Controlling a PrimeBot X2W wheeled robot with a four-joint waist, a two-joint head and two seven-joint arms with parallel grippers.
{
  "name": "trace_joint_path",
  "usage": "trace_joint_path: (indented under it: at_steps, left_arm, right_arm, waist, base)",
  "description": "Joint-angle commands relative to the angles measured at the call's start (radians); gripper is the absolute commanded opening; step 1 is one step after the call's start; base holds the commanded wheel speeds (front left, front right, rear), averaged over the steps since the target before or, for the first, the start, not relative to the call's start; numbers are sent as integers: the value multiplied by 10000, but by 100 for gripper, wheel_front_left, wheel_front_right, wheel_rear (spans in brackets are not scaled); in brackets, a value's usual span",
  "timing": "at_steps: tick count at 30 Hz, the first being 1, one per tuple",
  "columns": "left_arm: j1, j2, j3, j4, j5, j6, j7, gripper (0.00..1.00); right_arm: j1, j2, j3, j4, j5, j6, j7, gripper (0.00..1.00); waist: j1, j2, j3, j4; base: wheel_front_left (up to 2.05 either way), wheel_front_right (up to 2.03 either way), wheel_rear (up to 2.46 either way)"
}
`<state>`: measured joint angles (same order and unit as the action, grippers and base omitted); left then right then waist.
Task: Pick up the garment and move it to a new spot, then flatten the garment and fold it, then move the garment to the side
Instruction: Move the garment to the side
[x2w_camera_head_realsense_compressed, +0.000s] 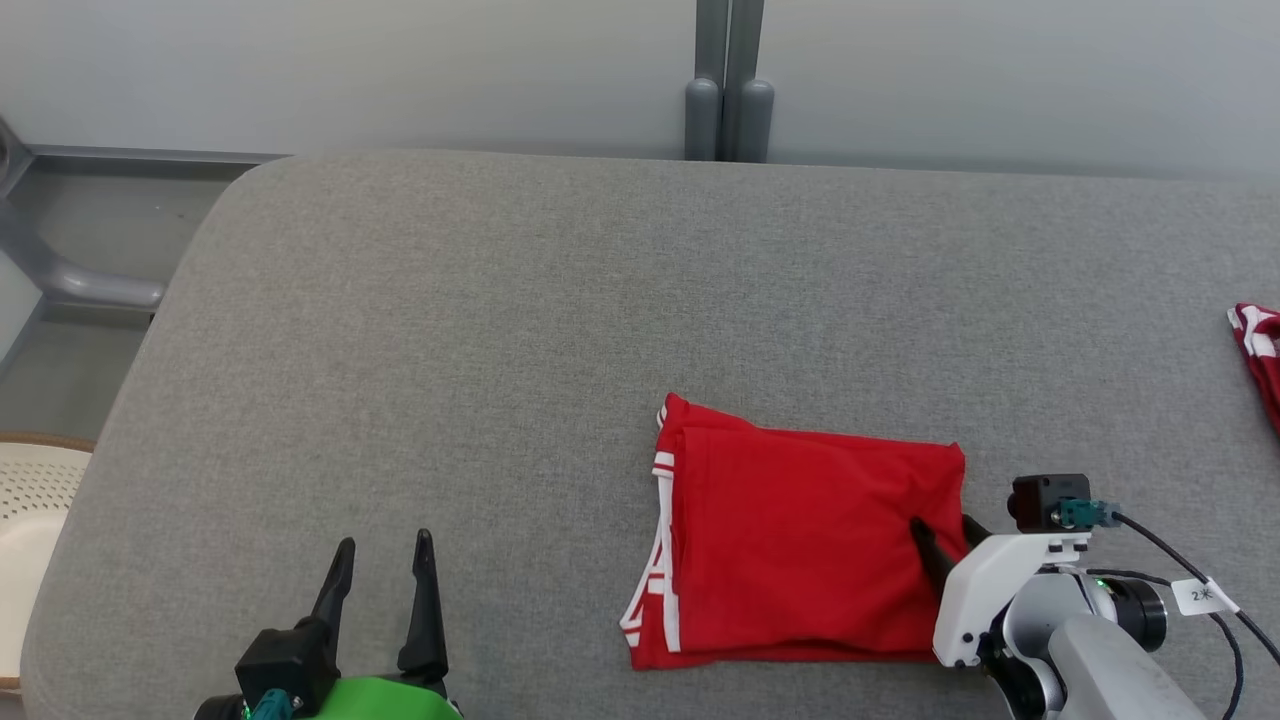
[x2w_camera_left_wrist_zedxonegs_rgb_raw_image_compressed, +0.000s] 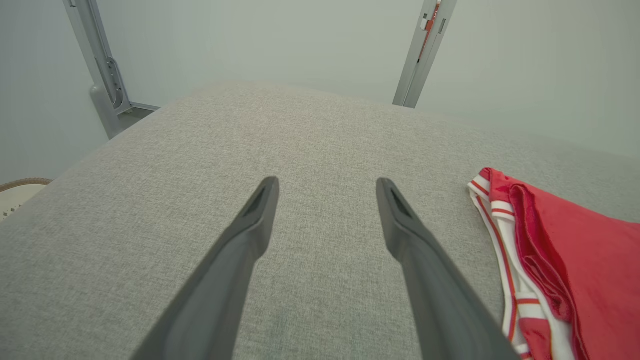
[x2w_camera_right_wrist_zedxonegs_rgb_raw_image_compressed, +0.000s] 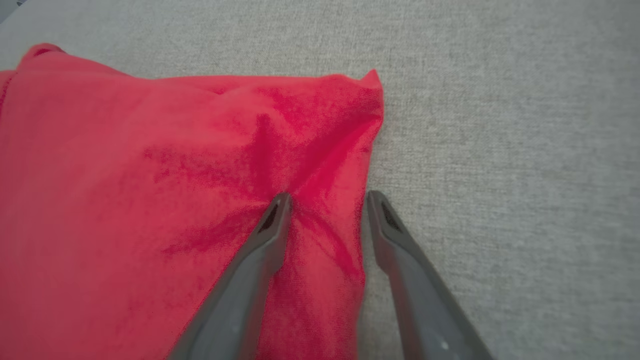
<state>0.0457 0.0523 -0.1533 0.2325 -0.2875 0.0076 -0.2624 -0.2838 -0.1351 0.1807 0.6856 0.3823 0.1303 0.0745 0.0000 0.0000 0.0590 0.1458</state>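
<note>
From the head camera I see the red garment (x2w_camera_head_realsense_compressed: 800, 550) folded into a rough rectangle on the grey bench (x2w_camera_head_realsense_compressed: 500, 350), towards the near edge and right of the middle. Its white-striped hem faces left. My right gripper (x2w_camera_head_realsense_compressed: 945, 528) is at the garment's right edge, with one dark tip on the cloth and the other just off it. My left gripper (x2w_camera_head_realsense_compressed: 385, 565) hovers over bare bench at the near left, well apart from the garment, with its fingers spread. A second piece of red and white cloth (x2w_camera_head_realsense_compressed: 1258, 350) lies at the far right edge of the picture. A pale woven basket (x2w_camera_head_realsense_compressed: 30, 500) sits beyond the bench's left end, and a grey post (x2w_camera_head_realsense_compressed: 728, 100) stands behind the far side.

In the left wrist camera, the left gripper (x2w_camera_left_wrist_zedxonegs_rgb_raw_image_compressed: 327, 185) has its fingers wide apart with only bench (x2w_camera_left_wrist_zedxonegs_rgb_raw_image_compressed: 300, 130) between them. The garment (x2w_camera_left_wrist_zedxonegs_rgb_raw_image_compressed: 575, 250) lies off to the right, its striped hem nearest.

In the right wrist camera, the right gripper (x2w_camera_right_wrist_zedxonegs_rgb_raw_image_compressed: 329, 197) straddles the garment's (x2w_camera_right_wrist_zedxonegs_rgb_raw_image_compressed: 150, 200) right edge. The left finger presses into the cloth, where creases gather at its tip. The right finger is beside the edge over the bench (x2w_camera_right_wrist_zedxonegs_rgb_raw_image_compressed: 500, 150). The fingers are apart, with a strip of cloth between them that they are not pinching.
</note>
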Motion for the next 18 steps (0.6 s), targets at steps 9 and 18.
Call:
trace_joint_path:
  at_steps: [9,18]
  left_arm:
    - [-228,-10,213,-214,32,-49,-29,100]
    - [-434,4,208,-378,256,-147,-29,100]
  right_arm:
    - [-870,-536,395,146,294,-5,-1197,0]
    - [-1243,-1005,-283,-22,92,-4,-1852,0]
  waist:
    - [0,0,296,-1141]
    - [0,0,825,-3373]
  base:
    - [0,0,0]
    - [0,0,0]
